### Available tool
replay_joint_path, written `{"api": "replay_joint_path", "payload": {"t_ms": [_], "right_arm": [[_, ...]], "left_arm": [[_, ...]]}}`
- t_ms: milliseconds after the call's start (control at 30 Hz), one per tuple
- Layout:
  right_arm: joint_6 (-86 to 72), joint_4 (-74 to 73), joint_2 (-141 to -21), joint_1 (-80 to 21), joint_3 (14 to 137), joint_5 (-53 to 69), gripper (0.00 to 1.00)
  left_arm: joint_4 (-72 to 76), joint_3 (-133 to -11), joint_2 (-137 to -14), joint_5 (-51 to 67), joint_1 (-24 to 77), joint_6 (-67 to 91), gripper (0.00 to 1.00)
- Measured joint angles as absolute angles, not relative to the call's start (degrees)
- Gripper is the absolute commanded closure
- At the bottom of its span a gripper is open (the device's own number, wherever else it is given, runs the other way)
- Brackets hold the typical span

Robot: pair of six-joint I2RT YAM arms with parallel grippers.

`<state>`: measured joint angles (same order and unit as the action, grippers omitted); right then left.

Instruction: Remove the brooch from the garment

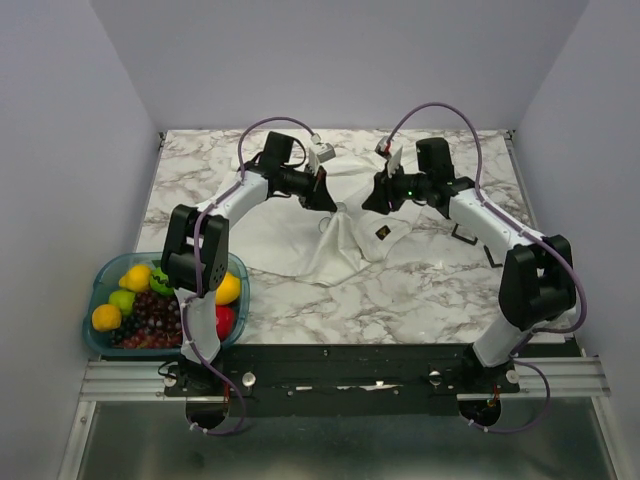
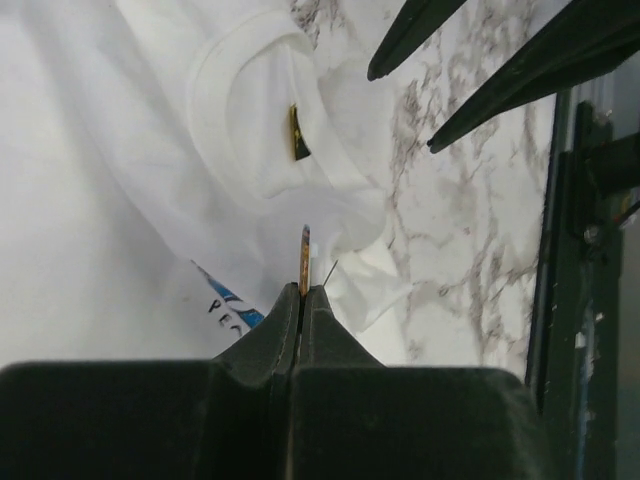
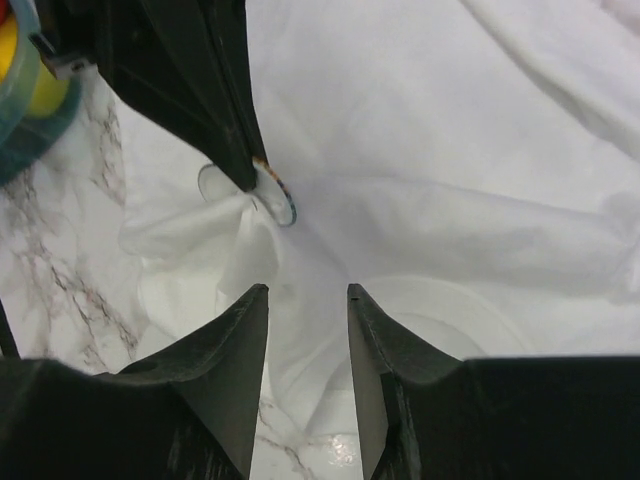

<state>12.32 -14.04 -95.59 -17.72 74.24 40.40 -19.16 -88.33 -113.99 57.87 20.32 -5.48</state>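
The white garment (image 1: 300,240) lies bunched on the marble table, its dark diamond logo (image 1: 381,232) facing up. My left gripper (image 2: 302,290) is shut on the brooch (image 2: 305,258), seen edge-on as a thin disc with a fine pin beside it. In the right wrist view the brooch (image 3: 283,203) sits at the left fingers' tip, against a raised fold of cloth. My right gripper (image 3: 308,295) is open just short of that fold, with the garment (image 3: 450,150) below and between its fingers. Both grippers meet over the shirt's middle in the top view.
A teal bowl of fruit (image 1: 100,285) stands at the near left, beside the left arm's base. Small black square frames (image 1: 466,236) lie on the table under the right arm. The right gripper's fingers (image 2: 500,85) cross the top right of the left wrist view.
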Motion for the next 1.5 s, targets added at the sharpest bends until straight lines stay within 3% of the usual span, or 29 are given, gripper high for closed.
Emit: {"api": "replay_joint_path", "payload": {"t_ms": [433, 767, 1067, 1367, 1500], "right_arm": [[18.5, -14.6, -96.6, -17.8, 71.6, 40.1, 0.54], [21.4, -14.7, -94.1, -17.8, 70.7, 38.1, 0.54], [21.7, -14.9, -94.0, -17.2, 70.2, 38.1, 0.54], [21.9, -15.0, -94.1, -17.1, 70.2, 39.4, 0.54], [21.9, -16.2, -94.0, -17.1, 70.2, 39.9, 0.53]], "left_arm": [[-49.6, -103.7, -113.4, 39.8, 23.7, -51.6, 1.0], [-58.0, -102.6, -112.2, 23.9, 26.8, -76.0, 1.0], [-48.9, -91.6, -106.6, 12.1, 28.0, -82.2, 1.0], [-44.1, -90.4, -106.4, 5.1, 26.5, -75.8, 1.0], [-36.5, -81.8, -102.5, 3.0, 26.3, -75.7, 1.0]]}}
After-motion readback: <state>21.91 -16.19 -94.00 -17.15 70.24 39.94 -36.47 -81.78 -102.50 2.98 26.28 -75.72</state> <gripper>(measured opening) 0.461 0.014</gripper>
